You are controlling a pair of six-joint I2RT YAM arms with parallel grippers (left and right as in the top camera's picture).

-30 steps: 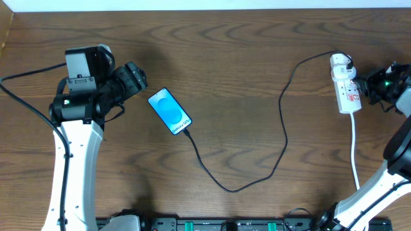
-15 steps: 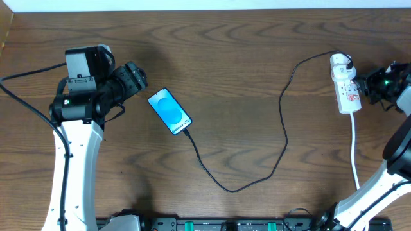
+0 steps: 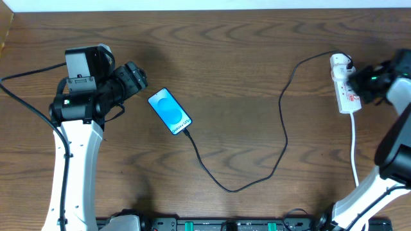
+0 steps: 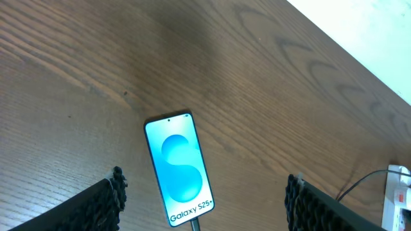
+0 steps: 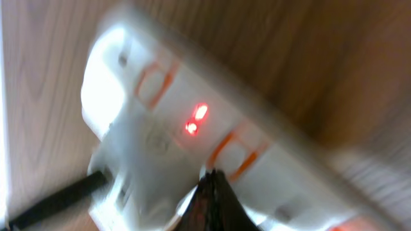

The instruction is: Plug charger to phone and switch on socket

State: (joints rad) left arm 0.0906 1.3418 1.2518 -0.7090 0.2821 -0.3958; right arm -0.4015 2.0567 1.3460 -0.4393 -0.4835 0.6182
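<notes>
At the socket (image 3: 347,97), right arm (image 3: 402,96) nearer than before, jaws shut.

I see a dark brown desk (image 3: 244,77) with wavy wood grain, evenly lit; a pale strip (image 3: 192,4) runs along its far edge.

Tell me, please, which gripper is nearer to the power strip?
Right. The right gripper is right at the power strip, shut; the left gripper is across the table, open beside the phone.
</notes>
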